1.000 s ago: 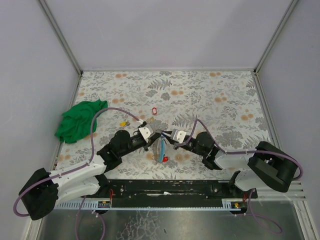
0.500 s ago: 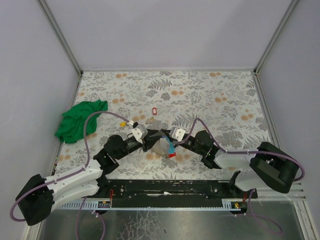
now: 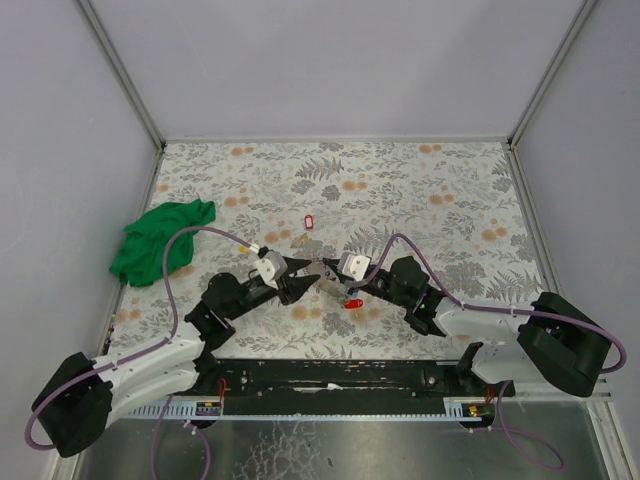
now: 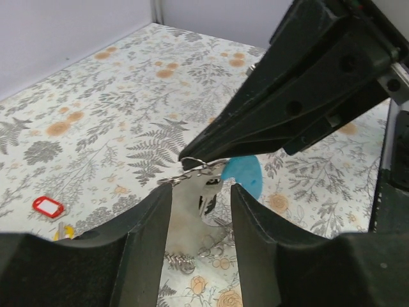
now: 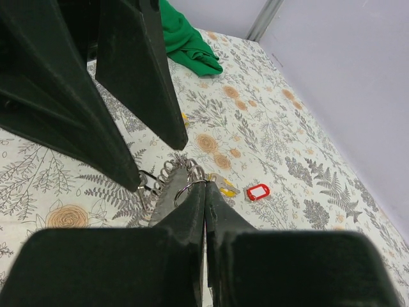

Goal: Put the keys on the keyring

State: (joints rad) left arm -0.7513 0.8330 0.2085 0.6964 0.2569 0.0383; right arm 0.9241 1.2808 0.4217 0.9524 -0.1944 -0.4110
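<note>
My right gripper point(image 5: 205, 186) is shut on a thin metal keyring point(image 5: 185, 190), which it holds well above the table. From the ring point(image 4: 195, 167) hang a silver key point(image 4: 209, 192), a blue tag point(image 4: 246, 176), a grey strap point(image 5: 167, 196) and loose chains point(image 4: 184, 261). In the top view a red tag point(image 3: 354, 302) lies below the right gripper point(image 3: 326, 272). My left gripper point(image 4: 201, 199) stands open facing the bunch, its fingers point(image 4: 144, 249) either side of the hanging key without touching it. A loose key with a red tag point(image 4: 48, 206) lies on the table farther back, and a yellow-tagged key point(image 5: 224, 186) lies near it.
A crumpled green cloth point(image 3: 160, 240) sits at the left edge of the floral table point(image 3: 440, 200). The loose red-tagged key point(image 3: 308, 221) lies just behind the two grippers. White walls close in the table at the back and sides. The left gripper point(image 3: 297, 278) nearly meets the right one.
The left gripper has opened, let go of the bunch and drawn back a little to the left. The right gripper has shut on the ring, and the bunch has shifted right.
</note>
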